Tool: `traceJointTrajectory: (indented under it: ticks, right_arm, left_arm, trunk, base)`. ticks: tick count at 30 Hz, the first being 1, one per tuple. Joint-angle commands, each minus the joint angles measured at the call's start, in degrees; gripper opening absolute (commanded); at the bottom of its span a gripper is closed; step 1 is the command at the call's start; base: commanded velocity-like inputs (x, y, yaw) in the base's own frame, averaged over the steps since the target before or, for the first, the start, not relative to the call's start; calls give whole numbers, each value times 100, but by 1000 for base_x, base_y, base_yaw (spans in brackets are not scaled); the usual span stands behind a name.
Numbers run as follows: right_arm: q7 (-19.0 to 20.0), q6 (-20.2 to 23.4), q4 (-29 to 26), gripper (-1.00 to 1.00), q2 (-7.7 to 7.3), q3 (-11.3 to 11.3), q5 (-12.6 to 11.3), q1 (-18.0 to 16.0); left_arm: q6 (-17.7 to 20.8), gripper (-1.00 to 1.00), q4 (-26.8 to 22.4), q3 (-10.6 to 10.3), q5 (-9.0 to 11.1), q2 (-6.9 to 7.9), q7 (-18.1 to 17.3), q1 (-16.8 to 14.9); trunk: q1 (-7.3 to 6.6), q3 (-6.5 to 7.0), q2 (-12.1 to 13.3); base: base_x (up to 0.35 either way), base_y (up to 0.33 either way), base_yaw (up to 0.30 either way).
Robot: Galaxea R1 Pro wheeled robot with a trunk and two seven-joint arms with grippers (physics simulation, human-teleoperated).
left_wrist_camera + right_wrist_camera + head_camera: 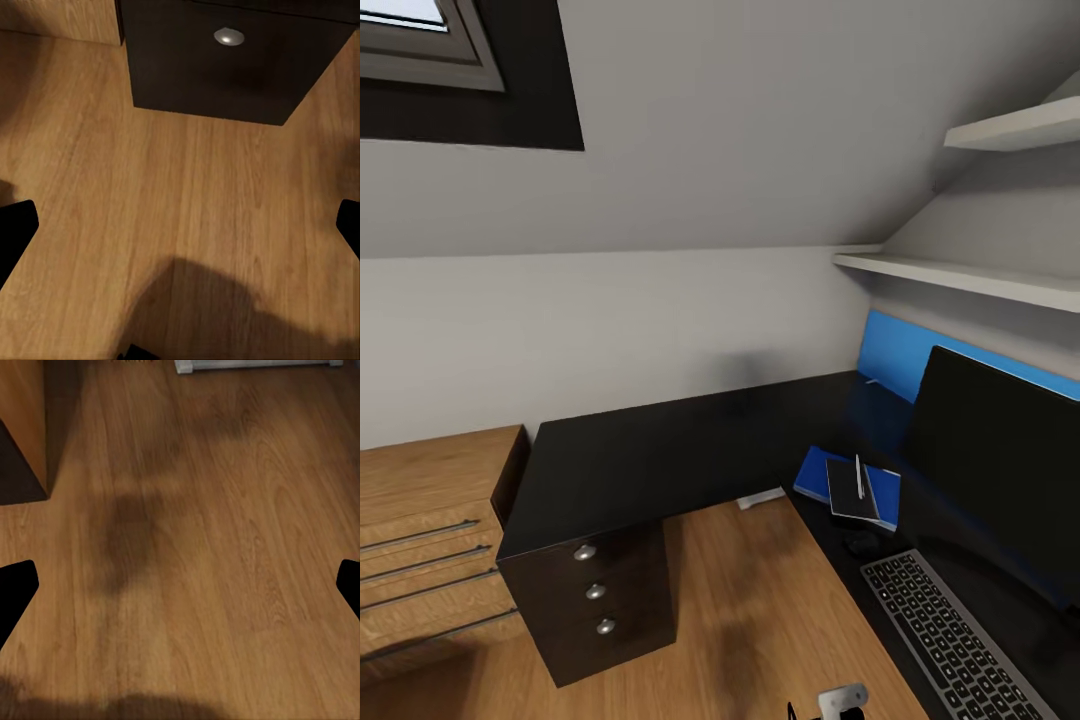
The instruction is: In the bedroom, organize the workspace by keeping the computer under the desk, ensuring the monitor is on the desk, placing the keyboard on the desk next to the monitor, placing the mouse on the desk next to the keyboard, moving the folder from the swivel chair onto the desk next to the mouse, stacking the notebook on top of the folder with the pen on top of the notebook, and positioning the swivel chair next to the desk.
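Note:
On the black L-shaped desk (660, 455) the blue folder (812, 476) lies flat with the dark notebook (848, 492) on it and the pale pen (859, 476) on the notebook. Just nearer me sits the small dark mouse (857, 543), hard to make out, then the keyboard (950, 640). The wide black monitor (1000, 470) stands behind them on the right. My left gripper (180, 229) is open over bare floor in front of the drawer unit (225, 67). My right gripper (180, 589) is open over floor too. The swivel chair is out of view.
A light wooden dresser (420, 530) stands left of the desk's drawer unit (595, 600). A white object (762, 497) lies on the floor under the desk; what it is I cannot tell. White shelves (960, 275) and a sloped wall hang over the desk's right wing.

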Motion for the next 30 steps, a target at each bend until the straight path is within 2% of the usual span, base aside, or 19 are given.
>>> traceJointTrajectory:
  ticks: [1,11,18,25,30]
  right_arm:
    - [-43,-3,-3,100,1,49,-14,-3]
    - [-45,-6,-9,100,3,42,-14,-2]
    - [-46,-122,-3,100,3,41,-27,-2]
    - [-39,-191,-3,100,3,41,-271,-2]
    - [-38,-196,-5,100,3,41,-327,-2]
  left_arm:
    - [-19,100,4,-44,60,-12,-9,-4]
    - [-8,100,28,-37,61,-82,-16,-5]
    - [55,100,30,-38,57,-143,-25,-4]
    - [57,100,30,-35,61,-162,-35,-4]
    - [50,100,30,-42,50,-149,-40,-4]
  trunk:
    - [0,-7,-5]
    - [0,-2,-5]
    - [0,25,-5]
    - [0,62,-5]
    - [0,87,-5]
  base:
    - [0,0,0]
    - [0,0,8]
    - [0,0,99]
    - [0,0,138]
    - [-64,0,135]
